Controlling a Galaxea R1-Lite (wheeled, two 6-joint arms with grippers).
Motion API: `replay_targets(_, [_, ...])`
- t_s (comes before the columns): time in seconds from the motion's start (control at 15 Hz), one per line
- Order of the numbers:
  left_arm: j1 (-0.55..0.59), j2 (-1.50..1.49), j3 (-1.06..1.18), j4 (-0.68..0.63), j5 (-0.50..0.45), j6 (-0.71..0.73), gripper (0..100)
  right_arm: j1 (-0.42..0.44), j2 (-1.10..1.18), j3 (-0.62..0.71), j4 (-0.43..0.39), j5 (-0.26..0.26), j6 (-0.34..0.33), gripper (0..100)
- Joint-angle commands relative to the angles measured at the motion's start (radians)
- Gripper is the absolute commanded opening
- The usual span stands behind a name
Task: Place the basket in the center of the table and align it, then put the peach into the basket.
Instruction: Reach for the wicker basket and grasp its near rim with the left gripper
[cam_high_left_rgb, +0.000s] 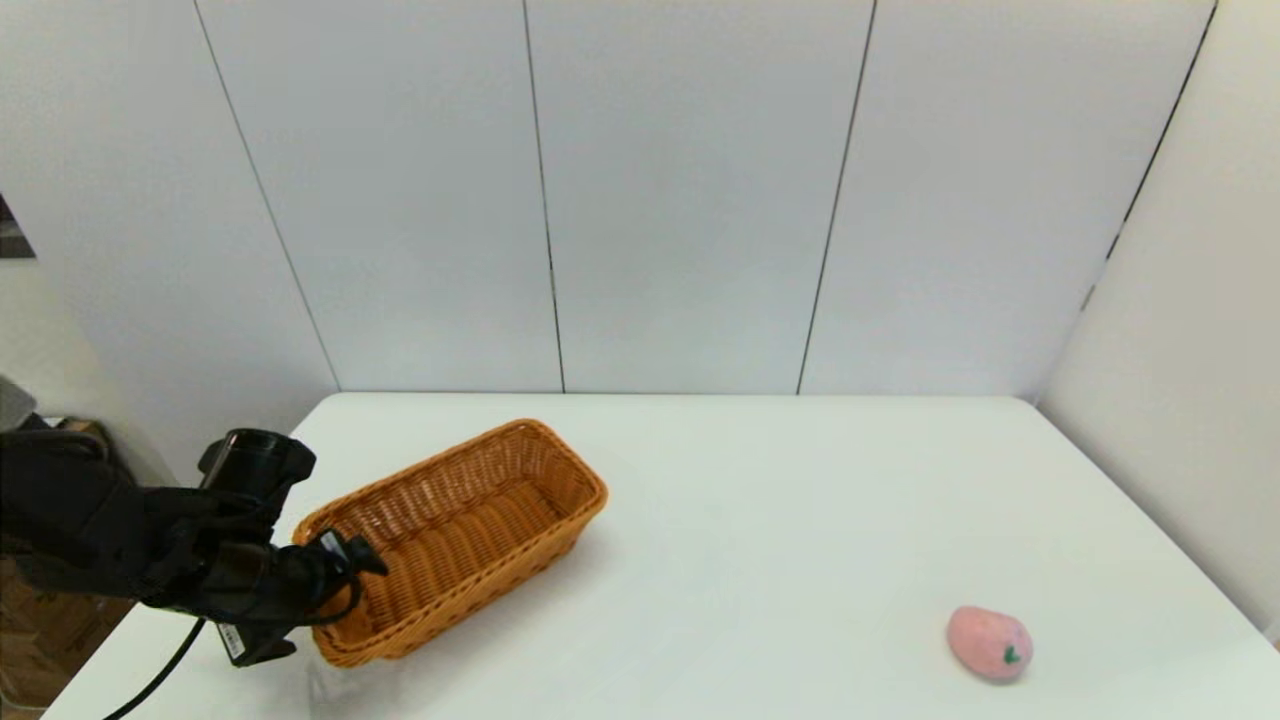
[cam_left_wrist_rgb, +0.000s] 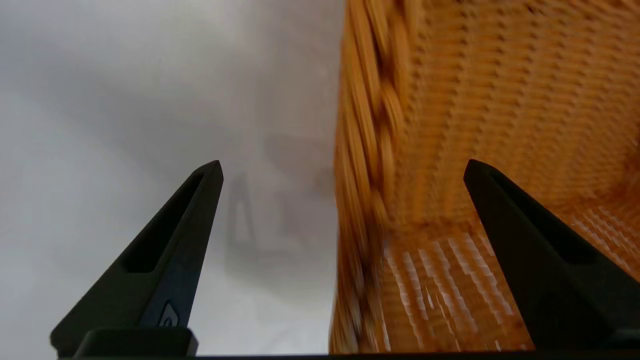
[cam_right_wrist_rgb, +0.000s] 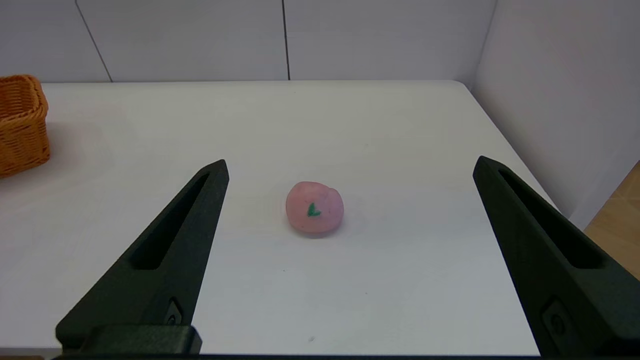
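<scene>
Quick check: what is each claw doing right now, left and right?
Left claw: open, straddling the basket rim, one finger inside, one outside.
Right claw: open, holding nothing, short of the peach.

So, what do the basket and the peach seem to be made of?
The basket looks like woven wicker, orange-brown, with a braided rim; the strands have a slight sheen, so possibly plastic. The peach looks soft and matte, probably foam or plush, with a green leaf mark.
</scene>
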Motion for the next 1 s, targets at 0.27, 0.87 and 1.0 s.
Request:
replay_targets(0.27, [0.0,0.082,-0.005,-0.053,0.018,-0.004,0,0.0,0.0,0.0,0.0,0.0,0.0,100])
replay_targets(0.87, [-0.001,0.022,-0.018,-0.053,0.017,-0.009,0,0.0,0.0,0.0,0.0,0.0,0.0,100])
replay_targets(1.0, [-0.024,-0.032,-0.016,-0.052,0.017,-0.009,0,0.0,0.0,0.0,0.0,0.0,0.0,100])
